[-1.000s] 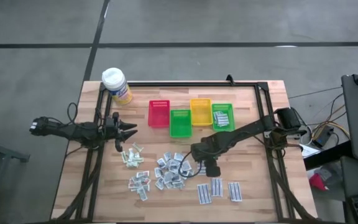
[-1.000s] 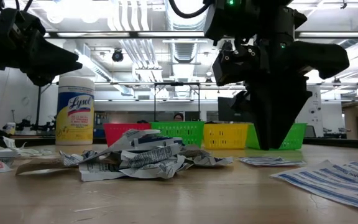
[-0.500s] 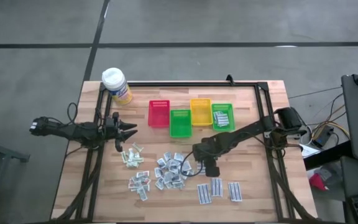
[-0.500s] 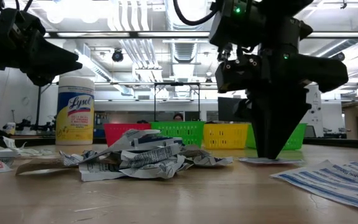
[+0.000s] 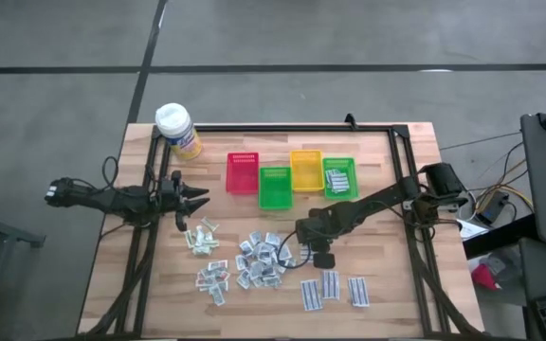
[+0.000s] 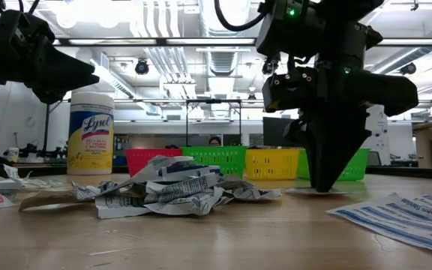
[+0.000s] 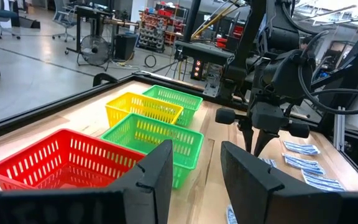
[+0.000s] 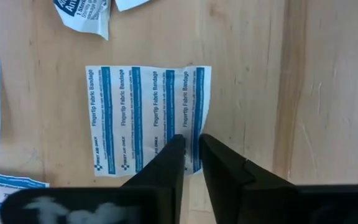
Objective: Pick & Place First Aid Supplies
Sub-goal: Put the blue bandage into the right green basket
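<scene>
The right tool (image 8: 189, 155) pointed straight down at the surface (image 8: 247, 74), its fingers (image 8: 166, 165) nearly together, pinching the edge of a bandage packet (image 8: 138, 115); only the right wrist view showed this. The packet was white with blue stripes and lay flat, beside the crumpled pile (image 5: 262, 260). The high view showed three more striped packets (image 5: 332, 289) nearer, and four bins (image 5: 292, 175) farther back. The left tool (image 5: 195, 201) hovered at left, fingers apart.
</scene>
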You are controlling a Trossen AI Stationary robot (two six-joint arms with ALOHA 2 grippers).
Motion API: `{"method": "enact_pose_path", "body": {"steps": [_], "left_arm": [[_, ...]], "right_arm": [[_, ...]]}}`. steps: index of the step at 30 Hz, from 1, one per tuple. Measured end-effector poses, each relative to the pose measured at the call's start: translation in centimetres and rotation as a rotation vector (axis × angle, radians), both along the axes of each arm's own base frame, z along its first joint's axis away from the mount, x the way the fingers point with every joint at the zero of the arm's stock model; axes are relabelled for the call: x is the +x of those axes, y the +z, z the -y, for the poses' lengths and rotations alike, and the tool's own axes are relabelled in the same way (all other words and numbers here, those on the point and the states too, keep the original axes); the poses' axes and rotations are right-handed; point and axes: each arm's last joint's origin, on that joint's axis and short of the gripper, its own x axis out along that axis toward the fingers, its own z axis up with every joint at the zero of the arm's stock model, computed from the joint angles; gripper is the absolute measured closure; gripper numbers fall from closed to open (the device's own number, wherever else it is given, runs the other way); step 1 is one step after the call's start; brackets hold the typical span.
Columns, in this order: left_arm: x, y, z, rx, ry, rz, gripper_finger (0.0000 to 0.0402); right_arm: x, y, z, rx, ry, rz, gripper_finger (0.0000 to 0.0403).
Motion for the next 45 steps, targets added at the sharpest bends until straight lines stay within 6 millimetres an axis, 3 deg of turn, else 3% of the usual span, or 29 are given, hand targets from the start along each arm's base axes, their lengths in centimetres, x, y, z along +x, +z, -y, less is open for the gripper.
{"method": "enact_pose_path", "body": {"steps": [9, 17, 27, 35, 40, 45], "left_arm": [[0.0, 0.0, 0.0, 0.0, 0.0, 0.0, 0.0271], [0.0, 0.0, 0.0, 0.0, 0.0, 0.0, 0.0271], [0.0, 0.0, 0.0, 0.0, 0.0, 0.0, 0.0271], [0.0, 0.0, 0.0, 0.0, 0.0, 0.0, 0.0271], [0.0, 0.0, 0.0, 0.0, 0.0, 0.001, 0.0271], [0.0, 0.0, 0.0, 0.0, 0.0, 0.003, 0.0271]], "right_arm": [[0.0, -0.1, 0.0, -0.002, -0.007, -0.002, 0.0392], [-0.6, 1.3, 0.2, 0.017, -0.087, 0.009, 0.0395], [-1.6, 6.6, 0.9, -0.038, -0.203, 0.192, 0.0394], [-3.1, 11.7, 2.4, -0.211, -0.313, 0.329, 0.0394], [-4.8, 13.4, 3.4, -0.353, -0.444, 0.343, 0.0394], [-6.8, 13.9, 4.9, -0.482, -0.614, 0.288, 0.0394]]}}
